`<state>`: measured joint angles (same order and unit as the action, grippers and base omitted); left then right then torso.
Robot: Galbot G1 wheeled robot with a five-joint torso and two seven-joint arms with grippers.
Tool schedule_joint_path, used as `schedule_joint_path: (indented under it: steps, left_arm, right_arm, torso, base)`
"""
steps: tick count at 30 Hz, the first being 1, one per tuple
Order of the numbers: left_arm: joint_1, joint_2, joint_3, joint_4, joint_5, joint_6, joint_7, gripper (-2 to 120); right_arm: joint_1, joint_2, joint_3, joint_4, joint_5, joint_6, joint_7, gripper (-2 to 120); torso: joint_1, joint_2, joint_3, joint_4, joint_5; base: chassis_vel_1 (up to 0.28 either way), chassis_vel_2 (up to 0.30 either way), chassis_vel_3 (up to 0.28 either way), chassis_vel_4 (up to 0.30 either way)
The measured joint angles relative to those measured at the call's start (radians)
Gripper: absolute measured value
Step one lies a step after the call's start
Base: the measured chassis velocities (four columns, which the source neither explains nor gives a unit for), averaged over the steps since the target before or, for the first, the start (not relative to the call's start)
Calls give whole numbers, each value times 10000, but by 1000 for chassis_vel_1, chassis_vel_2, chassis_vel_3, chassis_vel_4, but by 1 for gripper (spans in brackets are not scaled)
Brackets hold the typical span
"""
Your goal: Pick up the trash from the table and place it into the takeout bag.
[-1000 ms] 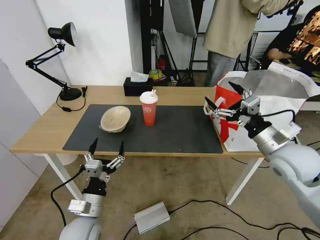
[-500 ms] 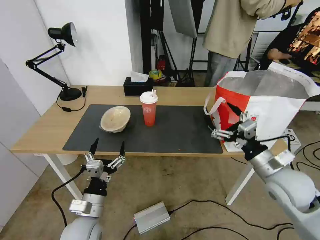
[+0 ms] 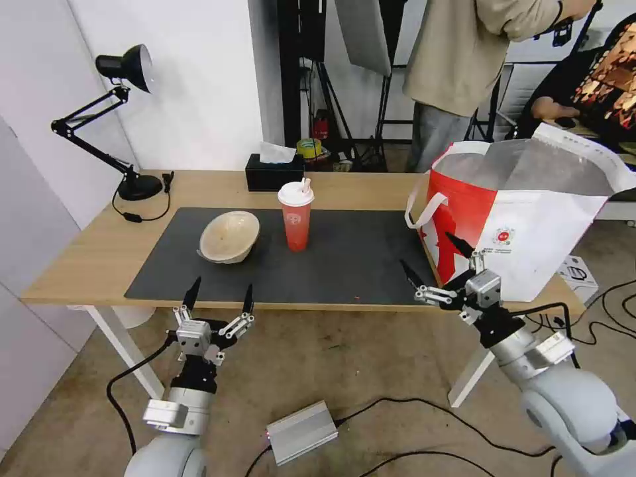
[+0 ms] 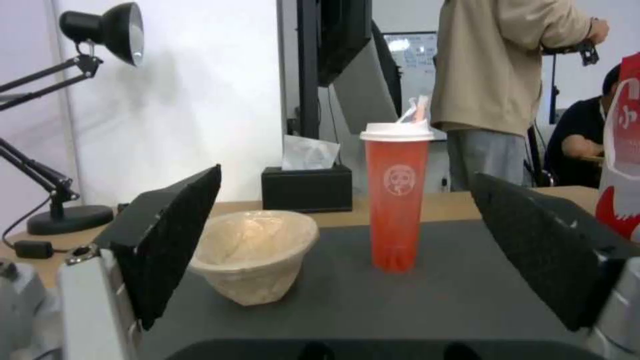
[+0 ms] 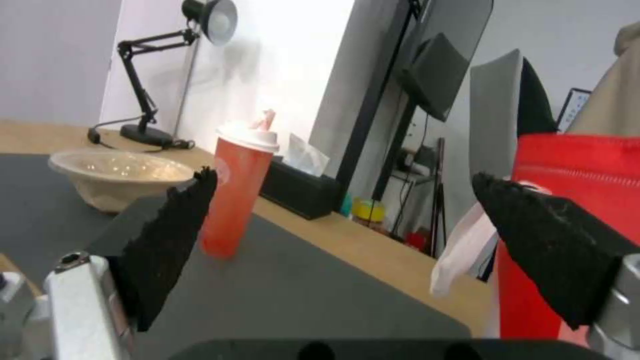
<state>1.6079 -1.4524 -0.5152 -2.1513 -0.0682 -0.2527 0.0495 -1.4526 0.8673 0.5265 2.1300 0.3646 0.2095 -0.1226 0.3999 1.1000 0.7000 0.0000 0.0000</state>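
On the dark mat of the table stand a beige pulp bowl and, to its right, a red drink cup with white lid and straw. Both also face the left wrist camera: bowl, cup. The white and red takeout bag stands open at the table's right end. My left gripper hangs open and empty at the table's front edge, below the bowl. My right gripper is open and empty at the front edge, just left of the bag. The white bowl with red scraps is out of view.
A black tissue box sits at the table's back edge behind the cup, a black desk lamp at the back left. Cables and a silver box lie on the floor. People stand behind the table.
My right gripper has dropped from the mouth of the bag down to the table's front edge, staying open. The left gripper has shifted only slightly.
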Motion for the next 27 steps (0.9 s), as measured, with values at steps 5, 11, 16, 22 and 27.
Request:
schedule_joint_path:
  steps: [5,11,16,22,27]
  left_arm:
    - [-29,-5,12,23,0,2,-4,100]
    - [-57,-3,11,84,0,5,-12,100]
    - [-39,0,-43,95,-10,6,-14,100]
    - [-24,-1,-68,120,-14,6,-19,100]
    - [-24,-7,-66,159,-14,2,-22,100]
  right_arm:
    - [-199,247,-47,-76,-104,127,4,98]
    - [-748,565,13,-108,-167,315,116,98]
    - [-1174,671,208,-240,-337,625,99,98]
    - [-1359,747,312,-293,-358,719,89,98]
    - [-1344,737,305,-349,-370,721,84,98]
  torso:
    - [0,0,0,1,0]
    - [0,0,0,0,-1]
    - [0,0,0,-1,0]
    - [0,0,0,0,0]
    - [1,0,0,0,1]
  base:
    - [0,0,0,0]
    - [0,0,0,0]
    - [0,0,0,0]
    - [0,0,0,0]
    - [0,0,0,0]
